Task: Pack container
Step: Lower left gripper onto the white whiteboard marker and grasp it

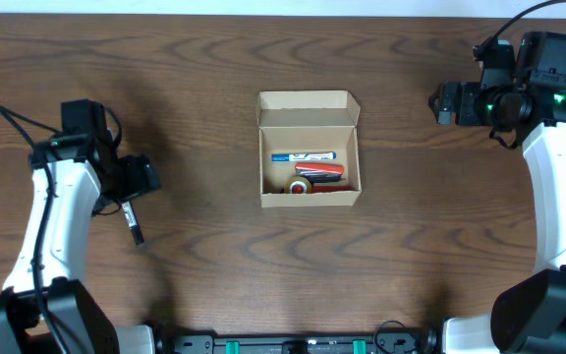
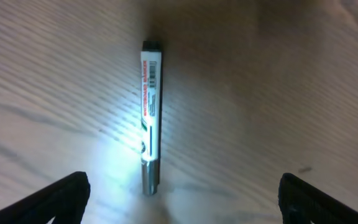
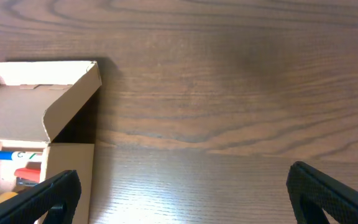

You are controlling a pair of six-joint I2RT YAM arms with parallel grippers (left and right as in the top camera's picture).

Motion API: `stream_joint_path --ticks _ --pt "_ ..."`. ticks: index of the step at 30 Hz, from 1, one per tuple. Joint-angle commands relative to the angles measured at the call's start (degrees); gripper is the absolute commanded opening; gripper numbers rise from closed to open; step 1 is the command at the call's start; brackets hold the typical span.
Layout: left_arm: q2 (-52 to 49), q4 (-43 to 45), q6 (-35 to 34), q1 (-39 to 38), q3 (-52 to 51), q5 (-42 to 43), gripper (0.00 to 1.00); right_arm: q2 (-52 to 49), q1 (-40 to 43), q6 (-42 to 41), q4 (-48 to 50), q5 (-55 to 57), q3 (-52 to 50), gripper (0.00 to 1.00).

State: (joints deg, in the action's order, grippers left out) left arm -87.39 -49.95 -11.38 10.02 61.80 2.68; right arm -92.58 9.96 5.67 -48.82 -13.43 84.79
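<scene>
The tan cardboard container (image 1: 310, 202) stands open at the table's middle, lid flap folded back. Inside lie a blue-capped marker (image 1: 303, 157), a red marker (image 1: 320, 170) and a yellow tape roll (image 1: 301, 186). The container's right wall and flap also show in the right wrist view (image 3: 61, 106). A black-capped white marker (image 1: 135, 224) lies on the table at the left and runs lengthwise in the left wrist view (image 2: 150, 115). My left gripper (image 2: 182, 199) is open and empty, just above this marker's near end. My right gripper (image 3: 182, 193) is open and empty, over bare table right of the container.
The table top (image 1: 214, 79) is dark brown wood. Both arm bases stand at the front edge.
</scene>
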Motion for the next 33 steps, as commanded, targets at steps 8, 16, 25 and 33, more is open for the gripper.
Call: stream_joint_path --ticks 8,16,25,33 --pt "-9.09 4.85 -2.51 0.2 -3.19 0.35 0.95 -0.37 0.22 0.83 -0.7 0.07 0.52 0.99" --pt "-15.37 6.29 3.65 0.2 -3.19 1.95 0.95 -0.37 0.22 0.81 -1.77 0.09 0.52 0.98" --pt "-16.11 5.88 12.74 0.72 -3.19 2.97 0.95 -0.37 0.22 0.81 -1.81 0.09 0.52 0.98" --pt "-16.11 6.6 14.01 4.72 -3.21 4.9 0.95 -0.37 0.17 0.81 -2.71 0.09 0.52 0.98"
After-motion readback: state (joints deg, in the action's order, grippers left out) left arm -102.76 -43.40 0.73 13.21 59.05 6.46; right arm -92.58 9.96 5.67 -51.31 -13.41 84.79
